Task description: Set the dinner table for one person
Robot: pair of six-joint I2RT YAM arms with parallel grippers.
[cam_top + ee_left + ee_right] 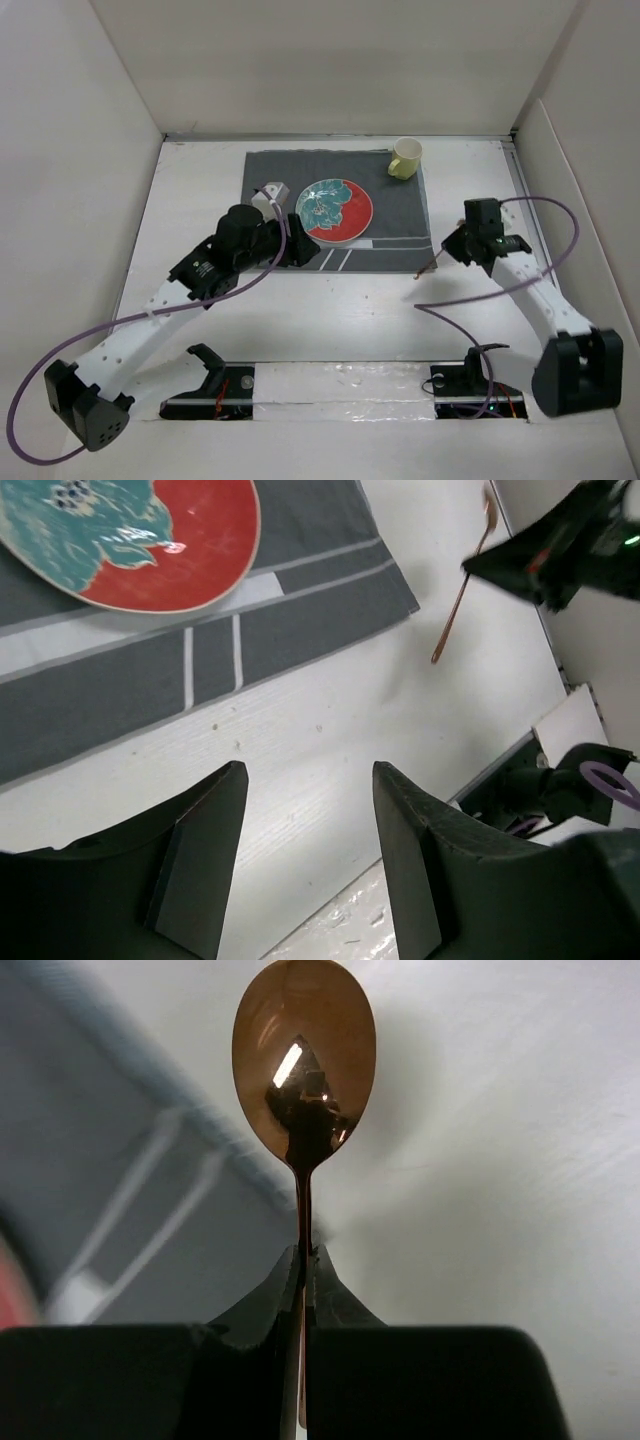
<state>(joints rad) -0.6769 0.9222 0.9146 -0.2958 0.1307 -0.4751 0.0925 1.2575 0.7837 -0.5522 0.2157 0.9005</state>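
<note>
Lying between white walls point(330, 60), the dinner table point(330, 310) bears a placemat point(400, 215).

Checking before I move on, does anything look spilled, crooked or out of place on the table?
Nothing spilled or broken. The plate sits flat on the placemat, the mug upright at its far right corner. Only the spoon is unplaced, pinched in the right pincer above the table.

Enclosure: plain white matte back wall panel point(330, 60); matching white left side panel point(60, 170); white right side panel point(590, 140). All three border the large flat white tabletop point(330, 310). Lighting even, shadows soft.
</note>
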